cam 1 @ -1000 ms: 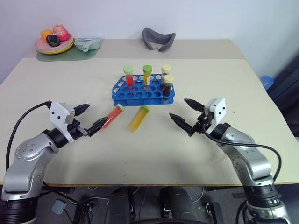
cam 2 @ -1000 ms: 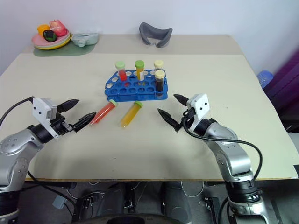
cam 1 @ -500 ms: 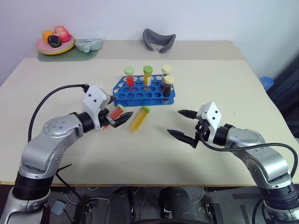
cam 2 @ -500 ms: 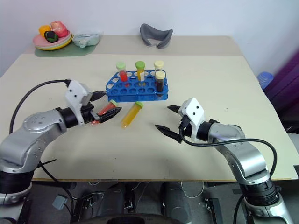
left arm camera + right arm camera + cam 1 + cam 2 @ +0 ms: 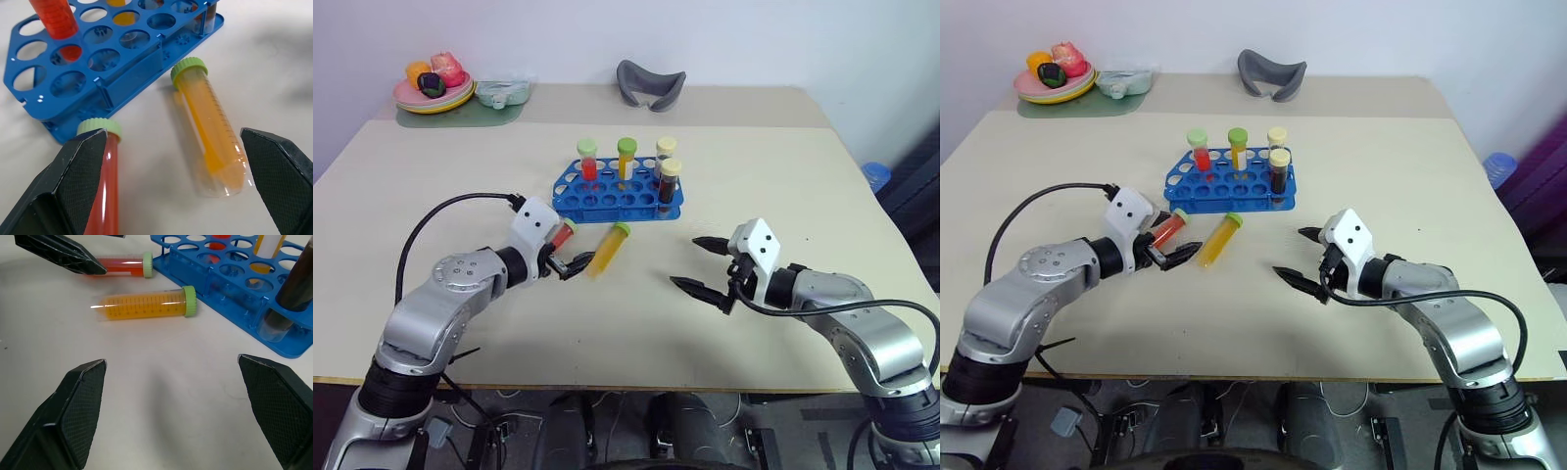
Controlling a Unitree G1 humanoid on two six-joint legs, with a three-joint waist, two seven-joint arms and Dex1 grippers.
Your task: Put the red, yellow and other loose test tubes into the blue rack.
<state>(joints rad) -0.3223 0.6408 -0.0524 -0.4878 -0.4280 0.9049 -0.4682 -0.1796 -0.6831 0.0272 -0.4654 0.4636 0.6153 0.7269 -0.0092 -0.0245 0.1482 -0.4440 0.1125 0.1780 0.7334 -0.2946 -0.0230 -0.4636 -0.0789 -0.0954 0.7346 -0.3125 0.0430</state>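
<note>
2 loose tubes lie on the surface beside the blue rack [image 5: 619, 195]; your left claw [image 5: 171, 147], spread wide, straddles red tube [image 5: 103, 186] and yellow tube [image 5: 210, 132], so shift onto 1 before clenching, right claw [image 5: 705, 266] released.

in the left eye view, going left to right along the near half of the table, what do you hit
left gripper → red tube lying flat → yellow-orange tube lying flat → right gripper
</note>
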